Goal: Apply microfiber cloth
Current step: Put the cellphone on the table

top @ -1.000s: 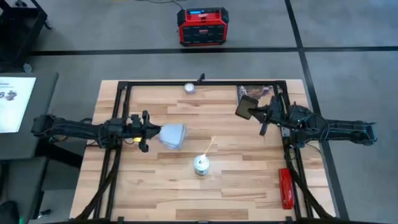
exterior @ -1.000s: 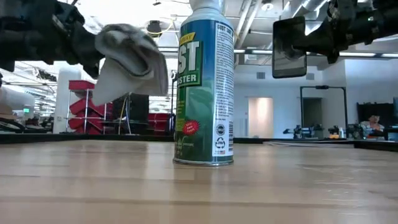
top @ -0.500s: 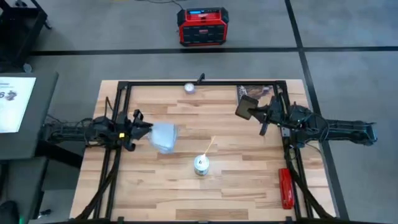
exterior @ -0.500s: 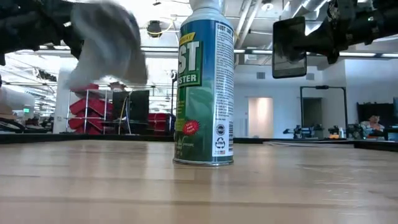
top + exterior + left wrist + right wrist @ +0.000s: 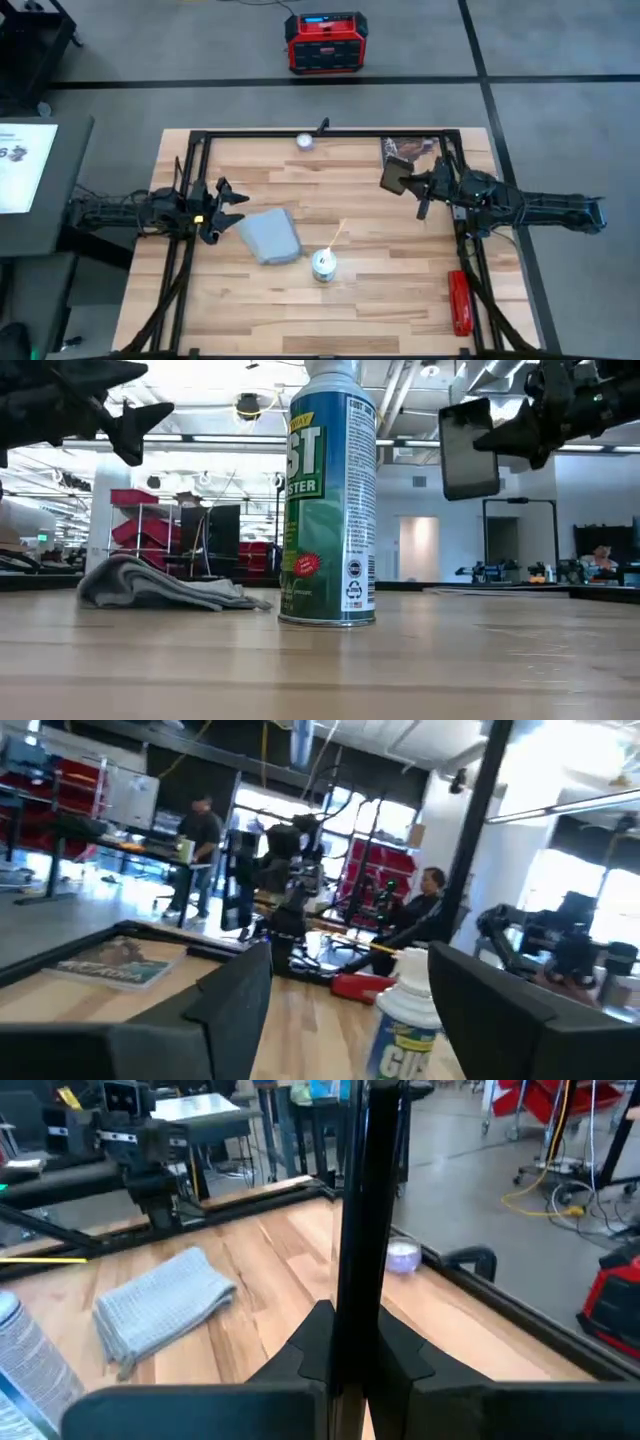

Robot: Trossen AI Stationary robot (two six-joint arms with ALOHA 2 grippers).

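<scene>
The soft, ribbed grey-blue microfiber cloth (image 5: 269, 236) is seen lying loosely folded on the plank-wood bench (image 5: 380, 290), left of centre in the high view, just beside the glossy duster can (image 5: 323, 265) and apart from it. The left end effector (image 5: 229, 211) is spread wide and empty above the bench near the cloth's left edge. The right end effector (image 5: 408, 183) is pinched on a flat black phone (image 5: 393, 177), held up at the upper right, with bare wood left open between the arms.
</scene>
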